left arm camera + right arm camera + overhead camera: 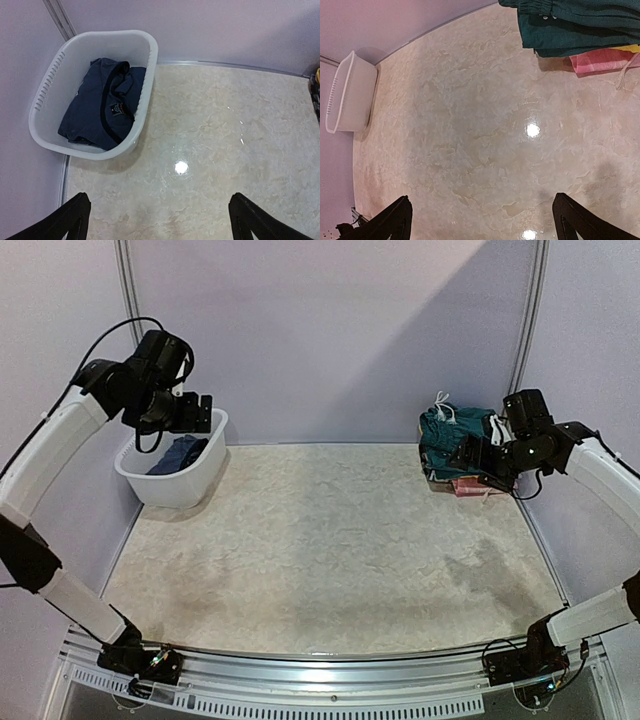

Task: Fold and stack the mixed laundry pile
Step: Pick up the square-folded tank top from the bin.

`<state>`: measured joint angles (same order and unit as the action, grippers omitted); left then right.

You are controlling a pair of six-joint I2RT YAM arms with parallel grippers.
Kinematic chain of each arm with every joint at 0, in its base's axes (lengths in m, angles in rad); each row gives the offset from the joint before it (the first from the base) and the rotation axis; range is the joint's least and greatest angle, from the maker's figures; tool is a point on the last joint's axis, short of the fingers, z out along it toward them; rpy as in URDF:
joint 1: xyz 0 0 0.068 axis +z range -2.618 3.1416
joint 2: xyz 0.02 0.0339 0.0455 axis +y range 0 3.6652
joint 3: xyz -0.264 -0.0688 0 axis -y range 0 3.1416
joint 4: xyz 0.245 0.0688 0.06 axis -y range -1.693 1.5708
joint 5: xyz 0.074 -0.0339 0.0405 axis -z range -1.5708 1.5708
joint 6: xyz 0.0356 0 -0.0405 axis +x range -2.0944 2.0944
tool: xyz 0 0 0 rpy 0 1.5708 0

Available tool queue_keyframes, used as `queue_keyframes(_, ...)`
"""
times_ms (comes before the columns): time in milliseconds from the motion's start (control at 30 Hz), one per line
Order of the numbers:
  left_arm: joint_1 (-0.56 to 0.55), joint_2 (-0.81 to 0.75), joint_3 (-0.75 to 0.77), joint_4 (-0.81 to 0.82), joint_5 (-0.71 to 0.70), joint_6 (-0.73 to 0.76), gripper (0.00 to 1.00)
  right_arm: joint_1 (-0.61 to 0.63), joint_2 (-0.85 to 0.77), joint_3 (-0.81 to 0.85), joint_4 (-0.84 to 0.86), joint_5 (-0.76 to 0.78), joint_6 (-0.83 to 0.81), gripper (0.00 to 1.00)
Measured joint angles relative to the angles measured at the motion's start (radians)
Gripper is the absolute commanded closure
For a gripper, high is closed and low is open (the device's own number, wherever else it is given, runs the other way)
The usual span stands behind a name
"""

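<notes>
Pincers both gape empty, left pincer [159, 210] over the navy T-shirt [100, 107] in the tub [145, 42], right pincer [480, 207] by the stacked teal shorts [455, 430], so next I'd guess a dip-and-grab.

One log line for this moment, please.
left jaws open, near tub | right jaws open, beside stack | navy shirt in tub | teal shorts atop stack

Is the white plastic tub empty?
No, a crumpled navy blue cloth shirt lies inside the white plastic tub.
</notes>
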<state>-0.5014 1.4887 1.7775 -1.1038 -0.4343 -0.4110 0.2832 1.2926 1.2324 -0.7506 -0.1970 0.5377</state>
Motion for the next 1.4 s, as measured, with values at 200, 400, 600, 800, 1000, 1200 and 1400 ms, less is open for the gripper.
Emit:
queue_keyframes(200,0.123,0.196,0.234,-0.038,0.045,0.018,0.05,0.000,0.000,-0.002,-0.003,-0.047,-0.045,0.01)
queue_keyframes(400,0.230,0.399,0.459,-0.064,0.086,0.034,0.07,0.000,0.000,-0.003,-0.012,-0.068,-0.060,0.01)
queue_keyframes(600,0.329,0.557,0.592,-0.068,0.132,0.053,0.08,0.000,0.002,-0.026,-0.014,-0.069,-0.068,0.01)
queue_keyframes(800,0.425,0.677,0.618,-0.031,0.195,0.070,0.11,0.000,0.048,-0.024,-0.018,-0.065,-0.061,0.01)
queue_keyframes(1000,0.486,0.834,0.687,0.005,0.251,0.072,0.12,0.000,0.155,0.034,-0.037,-0.047,-0.035,0.01)
queue_keyframes(1200,0.523,0.972,0.718,0.033,0.298,0.070,0.16,0.000,0.254,0.106,-0.047,-0.040,-0.010,0.01)
queue_keyframes(1400,0.575,1.062,0.732,0.064,0.348,0.051,0.17,0.000,0.327,0.141,-0.057,-0.039,0.015,0.01)
